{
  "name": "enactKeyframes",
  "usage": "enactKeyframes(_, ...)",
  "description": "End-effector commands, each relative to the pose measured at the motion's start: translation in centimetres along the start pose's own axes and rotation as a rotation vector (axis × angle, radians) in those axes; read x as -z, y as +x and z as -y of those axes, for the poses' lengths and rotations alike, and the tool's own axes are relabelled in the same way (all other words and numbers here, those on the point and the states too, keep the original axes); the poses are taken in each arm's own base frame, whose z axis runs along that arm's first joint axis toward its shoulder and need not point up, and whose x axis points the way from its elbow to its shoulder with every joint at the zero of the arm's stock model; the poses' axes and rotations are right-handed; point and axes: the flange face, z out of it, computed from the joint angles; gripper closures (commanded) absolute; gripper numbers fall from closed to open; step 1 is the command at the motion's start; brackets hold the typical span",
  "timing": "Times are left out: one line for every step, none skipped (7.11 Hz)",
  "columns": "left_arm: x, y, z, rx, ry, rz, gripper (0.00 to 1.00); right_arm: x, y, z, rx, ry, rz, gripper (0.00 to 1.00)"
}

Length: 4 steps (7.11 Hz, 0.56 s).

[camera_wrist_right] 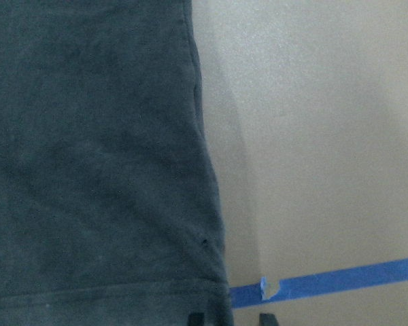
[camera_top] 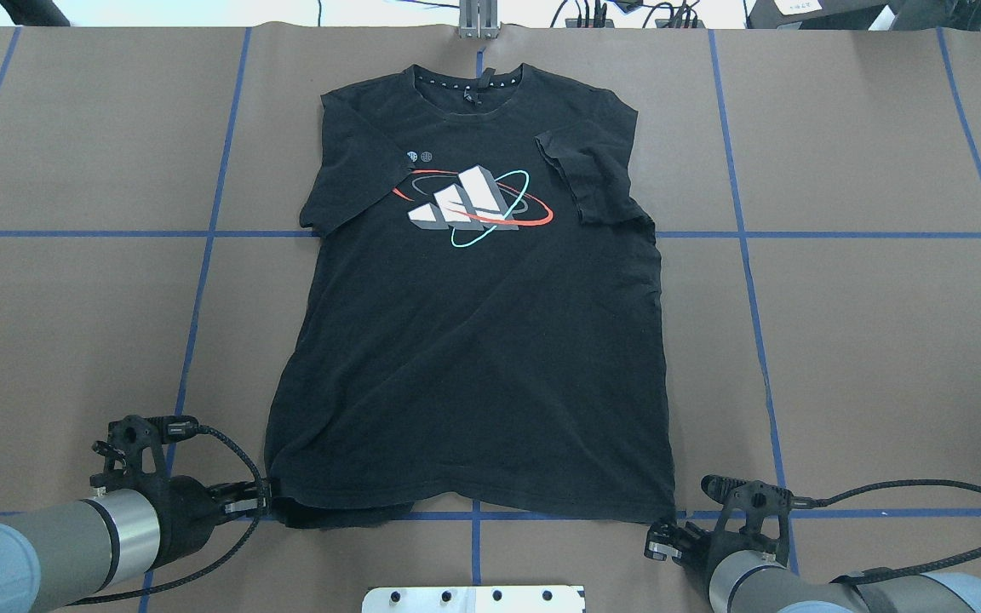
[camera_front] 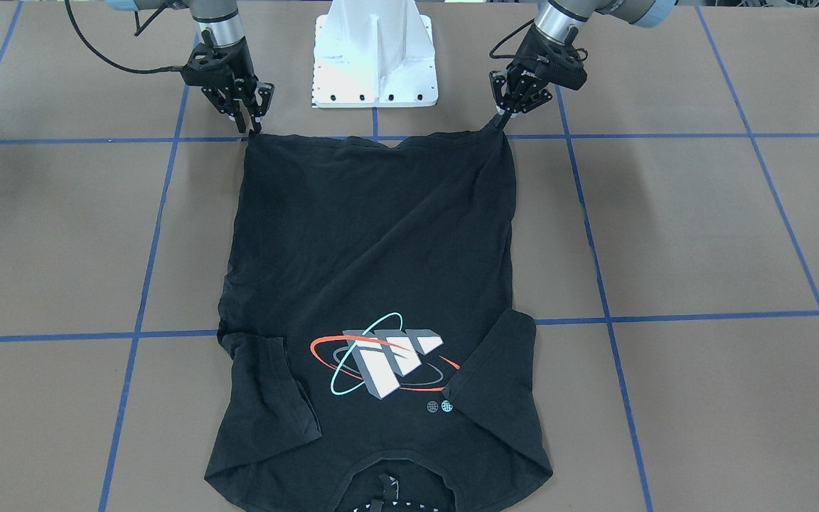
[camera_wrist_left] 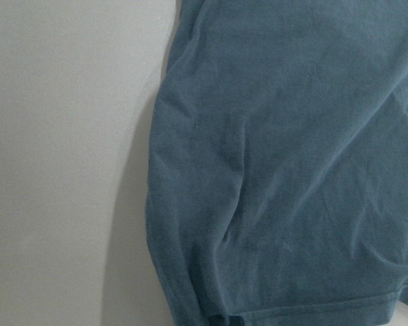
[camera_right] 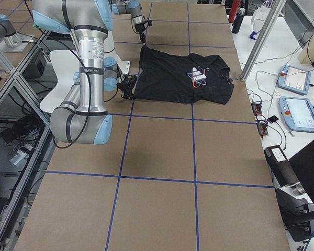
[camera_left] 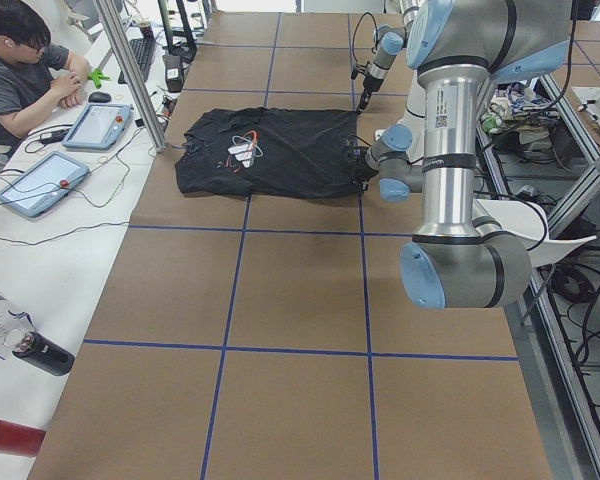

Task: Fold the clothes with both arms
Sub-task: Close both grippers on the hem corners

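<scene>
shirt [camera_top: 473, 340] flat on table [camera_top: 882, 340], print up, long axis running away from us, hem nearest | left end effector [camera_front: 505, 117] pinching its hem corner | right end effector [camera_front: 249, 126] astride other corner, we cannot tell its grip

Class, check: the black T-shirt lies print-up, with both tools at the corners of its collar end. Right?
No: the left tool and right tool are at the hem-end corners of the black T-shirt; its collar lies far from them. See the overhead exterior view.
</scene>
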Motion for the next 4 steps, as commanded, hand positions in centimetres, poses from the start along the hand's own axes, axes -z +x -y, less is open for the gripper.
enactKeyframes(0.03, 0.00, 0.01, 0.000, 0.000, 0.000, 1.00, -0.11, -0.02, 0.32, 0.016, 0.006, -0.007, 0.61)
enactKeyframes(-0.03, -0.06, -0.01, 0.000, 0.000, 0.001, 1.00, -0.14, -0.01, 0.60, 0.023, 0.009, -0.008, 0.61)
enactKeyframes(0.03, 0.07, 0.01, 0.000, 0.000, -0.002, 1.00, -0.15, -0.01, 0.67, 0.025, 0.009, -0.009, 0.61)
enactKeyframes(0.15, 0.18, 0.04, 0.001, 0.000, -0.005, 1.00, -0.10, -0.10, 0.59, 0.025, 0.007, -0.006, 0.61)
